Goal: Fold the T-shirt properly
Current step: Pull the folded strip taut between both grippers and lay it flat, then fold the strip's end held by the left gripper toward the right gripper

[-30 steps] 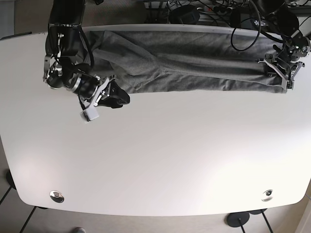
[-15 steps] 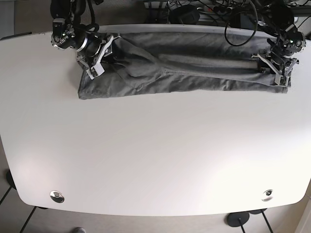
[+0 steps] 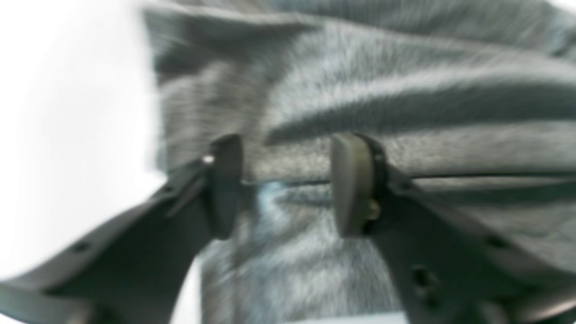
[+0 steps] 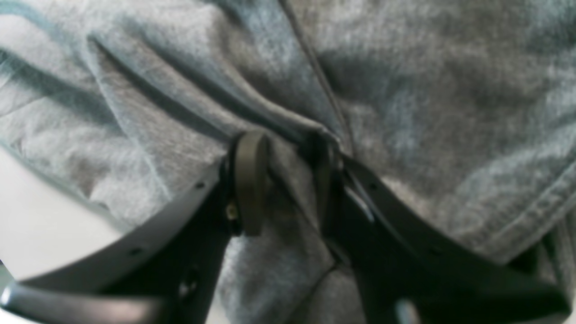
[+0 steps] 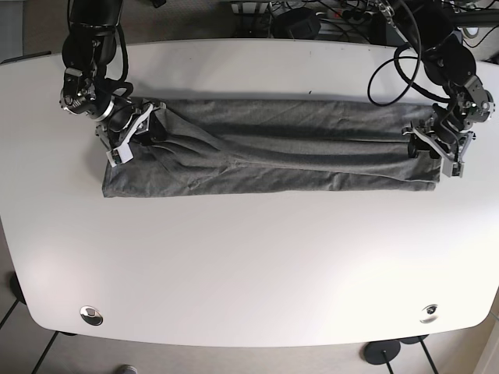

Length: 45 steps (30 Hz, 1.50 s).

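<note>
The grey T-shirt (image 5: 273, 148) lies as a long, wrinkled band across the far half of the white table (image 5: 249, 265). My right gripper (image 5: 129, 136) is at the shirt's left end. In the right wrist view the gripper (image 4: 285, 180) pinches a bunched fold of the grey cloth (image 4: 427, 90). My left gripper (image 5: 437, 148) is at the shirt's right end. In the blurred left wrist view the gripper (image 3: 288, 184) has a ridge and a hem of the cloth (image 3: 405, 90) between its fingers, at the shirt's edge beside bare table.
Black cables and gear (image 5: 335, 15) hang behind the table's far edge. Two round metal fittings (image 5: 91, 314) (image 5: 428, 312) sit near the front corners. A stand foot (image 5: 382, 354) shows on the floor below the front edge.
Both grippers have pulled the shirt from the table's far edge toward the front. The band now lies lower and straighter, with its left end spread out.
</note>
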### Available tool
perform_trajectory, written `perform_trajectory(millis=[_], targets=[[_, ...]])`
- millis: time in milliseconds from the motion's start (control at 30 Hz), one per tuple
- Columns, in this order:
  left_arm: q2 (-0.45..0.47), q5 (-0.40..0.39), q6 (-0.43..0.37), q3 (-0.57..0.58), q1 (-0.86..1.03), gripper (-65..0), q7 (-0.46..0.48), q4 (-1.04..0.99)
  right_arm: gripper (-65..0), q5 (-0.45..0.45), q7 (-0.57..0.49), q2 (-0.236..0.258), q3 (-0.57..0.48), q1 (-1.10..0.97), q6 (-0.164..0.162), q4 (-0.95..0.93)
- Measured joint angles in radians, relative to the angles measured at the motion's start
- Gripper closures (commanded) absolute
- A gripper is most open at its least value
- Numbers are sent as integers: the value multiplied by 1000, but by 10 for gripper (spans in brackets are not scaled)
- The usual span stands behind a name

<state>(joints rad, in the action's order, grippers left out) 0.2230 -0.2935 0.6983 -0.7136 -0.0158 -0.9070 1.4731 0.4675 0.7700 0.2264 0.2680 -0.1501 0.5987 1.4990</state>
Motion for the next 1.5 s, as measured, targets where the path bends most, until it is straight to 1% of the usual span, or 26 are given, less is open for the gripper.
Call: perform_trajectory(millis=[67,100,200,333,367,433,500,633,667,700,733,800,833,867,933,1000,1033,1067,1100,1167,1233,1300,1333,1367,1400,1500], targets=[[0,-62,-1,-77,2,-438,-14,43,-179,0,-4,-2,0,-5,-4,3],[1,-71,-1,-103,2,-451,-16,46,-179,0,-4,-2,0,-6,-4,3],[5,-94,-2,-147,5,-454,-20,1,-179,0,-4,-3,1,-8,-4,3],[44,-100,-2,-142,-4,-453,-20,-175,-179,1,-4,-2,1,-8,1,3],[47,-112,-3,-130,-8,-453,0,-206,-179,-2,-3,-3,6,-8,19,3],[51,-112,-2,-102,-28,-453,4,-228,-179,-4,-2,-2,8,-8,54,3],[46,-127,-1,-61,-38,-453,14,-237,-179,-6,0,-2,8,-8,56,3],[44,-129,2,-58,-45,-447,16,-241,-179,-8,-1,-2,8,-8,56,0],[35,-116,1,-61,-60,-401,14,-246,-179,-8,-1,-2,8,-8,56,-1],[32,-116,-2,-60,-71,-339,19,-262,-179,-7,-1,-2,8,-8,56,-1],[31,-121,-2,-59,-79,-257,22,-281,-179,-7,-1,-2,8,-8,57,-1],[30,-139,-25,-60,-84,-72,43,-323,-179,-7,-1,-2,8,-8,57,-1],[31,-149,-28,-60,-84,-13,57,-338,-179,-7,-1,-2,8,-8,57,-1],[30,-151,-28,-60,-84,-7,73,-346,-179,-7,-1,-2,10,-8,57,-1],[30,-149,-28,-59,-85,-21,100,-356,-179,-7,-1,-2,10,-8,57,-1],[27,-144,-28,-56,-84,-21,108,-344,-179,-7,-1,-2,10,-8,57,-1],[23,-128,-29,-55,-81,-15,101,-322,-179,-7,-1,-2,10,-8,57,-1],[19,-102,-37,-27,-60,-6,80,-258,-179,-7,-1,-2,10,-8,57,-1],[19,-96,-48,10,-34,-4,71,-200,-179,-7,-1,-2,10,-8,57,-1],[18,-89,-50,95,26,-4,63,-43,-179,-7,-1,-2,10,-8,57,-1],[-5,-90,-50,143,44,-4,66,59,-179,-7,-1,-2,10,-9,57,-1],[-53,-97,-50,162,56,-4,67,132,-179,-7,-1,-2,10,-8,57,-1],[-69,-97,-58,189,69,-4,58,164,-179,-7,-1,-2,10,-8,57,-1],[-74,-95,-82,229,80,-4,28,195,-179,-5,-1,-2,10,-8,57,-1],[-84,-87,-107,292,86,-4,1,233,-179,-5,-1,-2,10,-8,57,-1],[-104,-101,-127,423,87,-4,18,283,-179,-5,0,-6,10,-8,57,-2]])
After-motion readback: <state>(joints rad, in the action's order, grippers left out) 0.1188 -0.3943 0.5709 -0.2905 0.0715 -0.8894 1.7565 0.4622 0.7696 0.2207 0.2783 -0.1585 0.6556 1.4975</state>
